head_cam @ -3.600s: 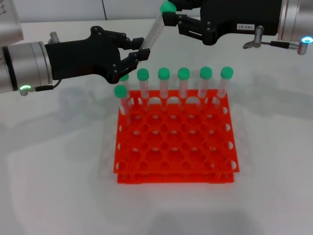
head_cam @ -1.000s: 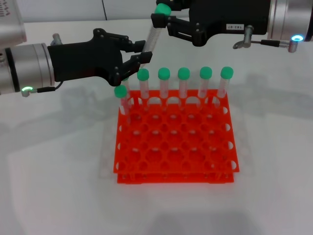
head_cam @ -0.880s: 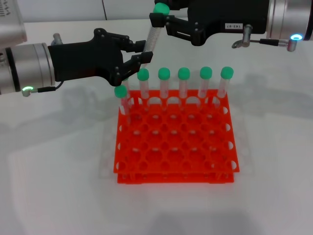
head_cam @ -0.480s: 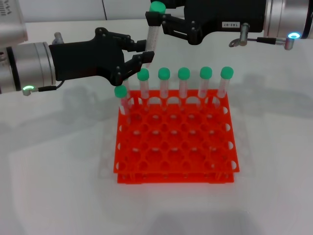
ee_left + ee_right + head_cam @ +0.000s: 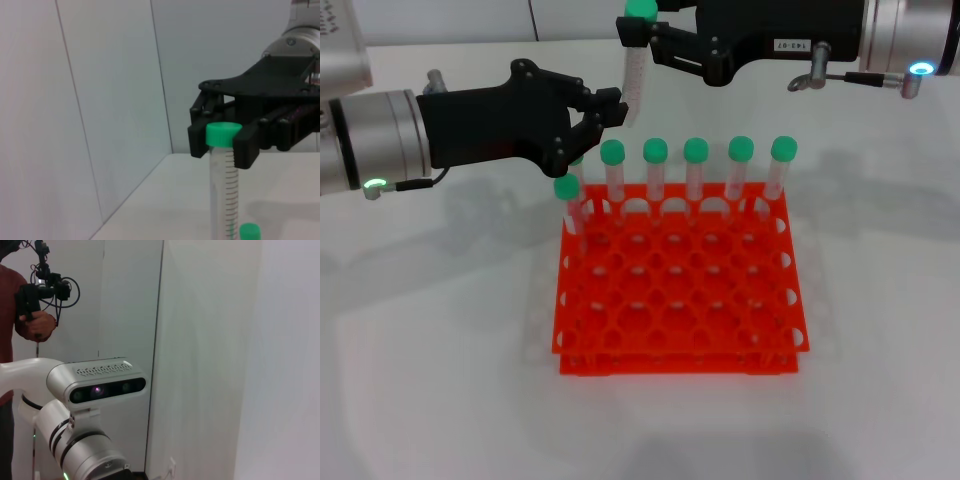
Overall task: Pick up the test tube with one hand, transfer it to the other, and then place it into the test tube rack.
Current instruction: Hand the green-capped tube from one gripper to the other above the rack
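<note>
**Handover made, racking left**

Head view: the test tube (image 5: 635,70) is pinched by its cap by the right end effector (image 5: 638,38), above the test tube rack (image 5: 678,290); the left end effector (image 5: 603,112) is nearly closed beside it.

Left wrist view: the right-hand pinch is confirmed; insertion is judged outstanding.

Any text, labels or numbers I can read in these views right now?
White label on the right tool: printed characters, too small and blurred to read.
Test tube: printed scale ticks, no readable numbers.
Nothing else carries text.
</note>
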`<act>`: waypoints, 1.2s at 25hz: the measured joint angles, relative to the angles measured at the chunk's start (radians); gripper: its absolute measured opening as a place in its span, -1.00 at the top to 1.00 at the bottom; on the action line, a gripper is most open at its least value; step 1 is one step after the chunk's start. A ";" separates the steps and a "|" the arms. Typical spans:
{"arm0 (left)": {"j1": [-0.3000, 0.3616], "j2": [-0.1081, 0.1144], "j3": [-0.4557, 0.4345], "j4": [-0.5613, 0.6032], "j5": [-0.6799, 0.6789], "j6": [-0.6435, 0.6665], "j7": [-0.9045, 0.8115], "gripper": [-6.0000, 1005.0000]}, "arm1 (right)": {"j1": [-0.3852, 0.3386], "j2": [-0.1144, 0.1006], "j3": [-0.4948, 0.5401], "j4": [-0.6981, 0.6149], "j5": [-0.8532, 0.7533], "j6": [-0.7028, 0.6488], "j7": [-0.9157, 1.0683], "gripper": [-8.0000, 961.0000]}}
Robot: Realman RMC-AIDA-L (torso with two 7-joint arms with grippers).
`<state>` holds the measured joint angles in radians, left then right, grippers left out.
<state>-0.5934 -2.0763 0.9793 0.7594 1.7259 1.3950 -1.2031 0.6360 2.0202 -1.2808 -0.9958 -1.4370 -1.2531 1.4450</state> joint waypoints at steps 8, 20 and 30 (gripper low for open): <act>0.029 -0.004 -0.005 0.031 -0.022 -0.006 0.002 0.74 | 0.000 0.000 0.000 0.000 0.000 0.005 0.000 0.44; 0.038 0.005 -0.008 0.060 -0.041 -0.006 -0.125 0.09 | 0.002 0.002 -0.002 0.000 0.001 0.010 0.000 0.44; 0.138 0.003 0.003 0.245 0.009 0.021 -0.308 -0.57 | -0.005 0.001 -0.004 0.000 0.008 0.011 0.000 0.44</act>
<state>-0.4551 -2.0737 0.9822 1.0042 1.7347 1.4163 -1.5110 0.6311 2.0216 -1.2844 -0.9954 -1.4293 -1.2425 1.4450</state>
